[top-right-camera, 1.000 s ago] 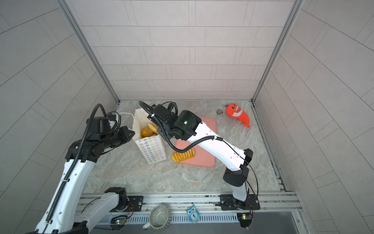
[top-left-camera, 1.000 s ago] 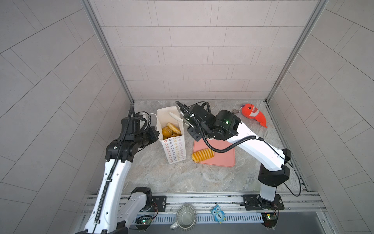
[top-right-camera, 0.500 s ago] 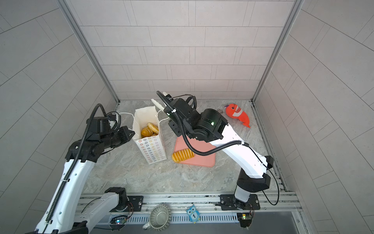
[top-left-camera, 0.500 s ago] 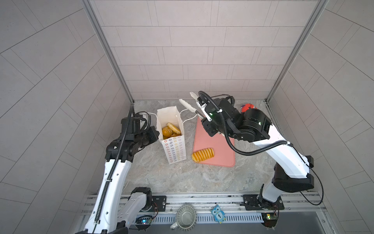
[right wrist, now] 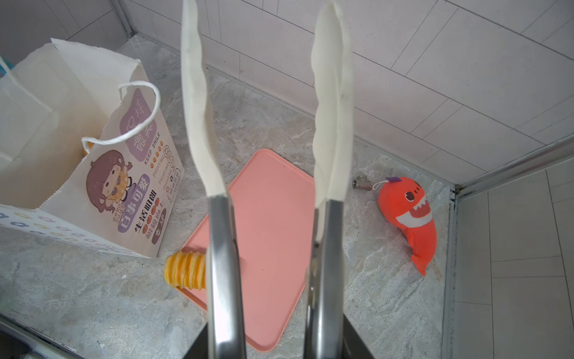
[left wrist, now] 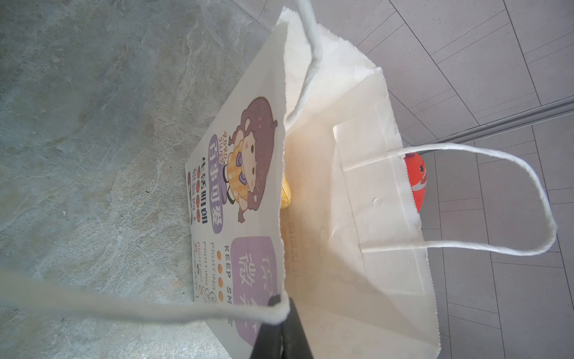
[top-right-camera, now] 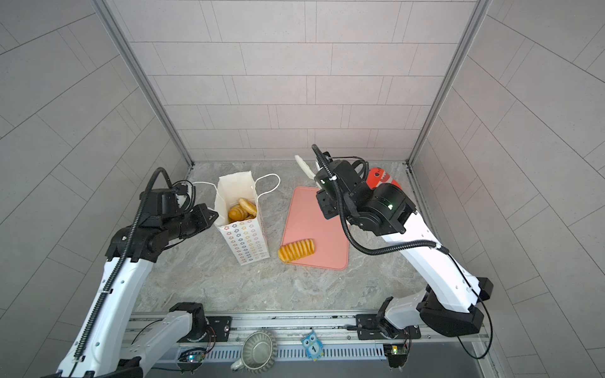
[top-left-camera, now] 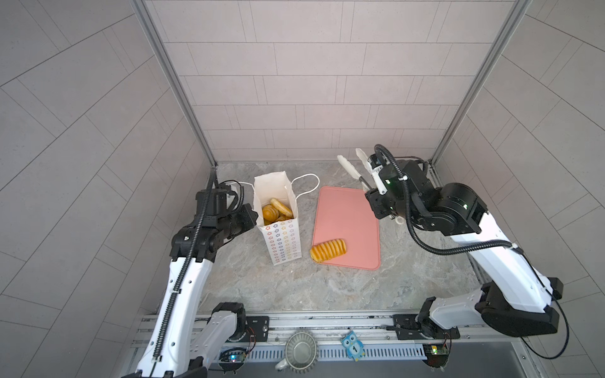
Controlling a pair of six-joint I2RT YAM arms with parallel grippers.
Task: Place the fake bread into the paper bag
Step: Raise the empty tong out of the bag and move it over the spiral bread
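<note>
The tall white paper bag (top-left-camera: 283, 242) has a brown-haired cartoon girl, purple panels and black lettering on its wide faces, and rows of small multicoloured flowers on its narrow near side. The toy breads (top-left-camera: 275, 211) inside it are golden-yellow to orange-brown. To its right, a ridged golden-yellow toy roll (top-left-camera: 328, 250) lies on a salmon-pink flat tray (top-left-camera: 347, 212). At the far right is an orange-red plush fish (right wrist: 410, 211) with a white mouth. The silver metal tongs (right wrist: 222, 236) have white tips, and the marbled tabletop (top-left-camera: 294, 288) is grey.

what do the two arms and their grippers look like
The left arm and right arm have white shells, black joints and a black ribbed cable hose each. Small green lights glow on the right arm. The left gripper and right gripper are black and blocky.
</note>
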